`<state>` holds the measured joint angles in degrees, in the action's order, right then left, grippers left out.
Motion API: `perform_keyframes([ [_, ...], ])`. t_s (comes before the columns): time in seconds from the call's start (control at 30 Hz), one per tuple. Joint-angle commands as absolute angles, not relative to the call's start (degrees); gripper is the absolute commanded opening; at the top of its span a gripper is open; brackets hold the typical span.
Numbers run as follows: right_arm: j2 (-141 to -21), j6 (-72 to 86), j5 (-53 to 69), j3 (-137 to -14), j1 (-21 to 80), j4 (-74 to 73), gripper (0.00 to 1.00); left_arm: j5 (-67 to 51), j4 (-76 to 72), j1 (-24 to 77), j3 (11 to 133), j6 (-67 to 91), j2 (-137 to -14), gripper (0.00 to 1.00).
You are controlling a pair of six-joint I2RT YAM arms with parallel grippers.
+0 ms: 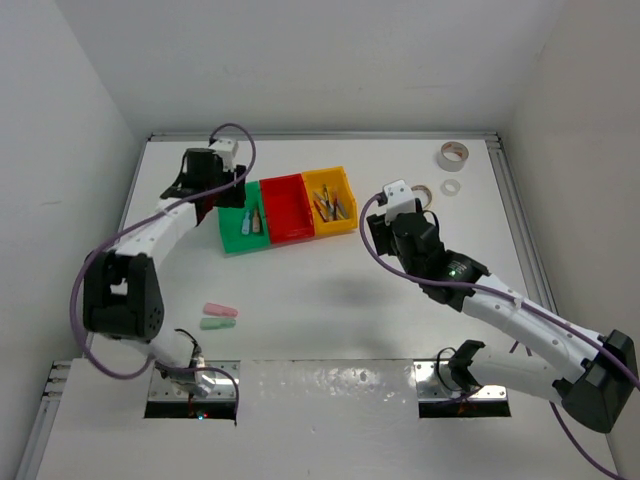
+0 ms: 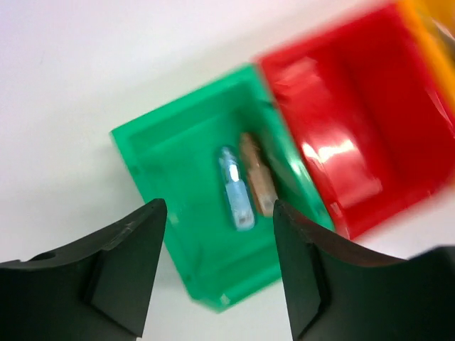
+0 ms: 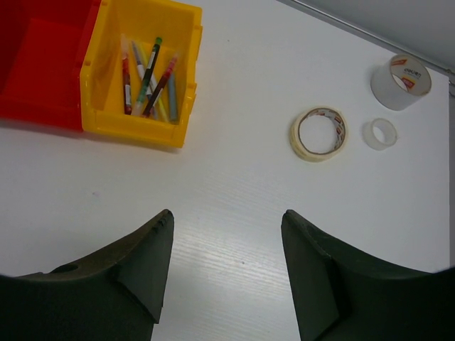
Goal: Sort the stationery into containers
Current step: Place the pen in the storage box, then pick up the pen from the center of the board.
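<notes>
Overhead, the left arm (image 1: 165, 228) bends over the green end of the row of bins (image 1: 292, 240); a pink piece (image 1: 218, 309) and a green piece (image 1: 217, 323) lie nearer the bases. Left wrist: the left gripper (image 2: 220, 213) is open and empty above a blue piece (image 2: 237, 188) and a brown piece (image 2: 257, 174) there. Right wrist: the right gripper (image 3: 227, 220) is open and empty, with tape rolls (image 3: 318, 133) right of the row.

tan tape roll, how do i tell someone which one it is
Find the yellow bin at the right end of the row of bins. On the table to its right lie three tape rolls, and the tan tape roll is the one nearest the bin. It is a wide, flat, thin ring, unlike the taller grey roll farther back and the small white ring beside it.
</notes>
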<state>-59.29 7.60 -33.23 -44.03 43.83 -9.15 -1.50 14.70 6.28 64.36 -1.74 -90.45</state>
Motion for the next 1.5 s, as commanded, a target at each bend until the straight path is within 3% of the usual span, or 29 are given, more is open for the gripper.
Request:
perform_keyframes([
  [0.0,-58.1,8.0,-33.7,-44.6,44.6,-7.5,0.61,-23.6,17.5,6.2,59.4,-31.3,-79.2,0.58],
  [0.07,-57.3,8.3,-33.6,-43.7,44.7,-7.3,0.61,-30.7,25.6,5.6,55.1,-49.8,-73.8,0.58],
  [0.1,-57.1,8.6,-33.6,-43.4,44.8,-7.2,0.61,-32.6,36.6,5.4,54.2,-66.3,-72.3,0.61],
  [0.17,-56.7,8.9,-33.6,-43.2,45.0,-7.6,0.61,-32.3,48.2,5.3,53.7,-85.0,-70.8,0.64],
  [0.23,-56.2,9.4,-33.7,-42.8,45.4,-8.0,0.61,-30.0,62.2,5.2,53.0,-92.7,-71.0,0.65],
  [0.43,-55.5,10.5,-33.5,-41.9,46.0,-7.9,0.61,-23.1,62.5,5.2,46.2,-93.1,-70.2,0.65],
  [0.63,-55.3,10.7,-34.0,-42.3,46.1,-9.1,0.61,-20.7,51.6,6.1,36.0,-95.4,-66.3,0.66],
  [0.9,-54.3,10.8,-35.1,-42.0,46.3,-9.8,0.61,-17.4,42.6,6.4,31.1,-92.2,-66.9,0.59],
  [1.03,-54.3,10.7,-35.2,-42.3,46.3,-10.0,0.61,-17.4,42.0,6.5,30.6,-91.9,-67.4,0.51],
  [1.47,-53.7,9.5,-37.6,-42.0,46.3,-10.1,0.61,-13.1,34.2,8.3,23.3,-87.1,-69.7,0.45],
])
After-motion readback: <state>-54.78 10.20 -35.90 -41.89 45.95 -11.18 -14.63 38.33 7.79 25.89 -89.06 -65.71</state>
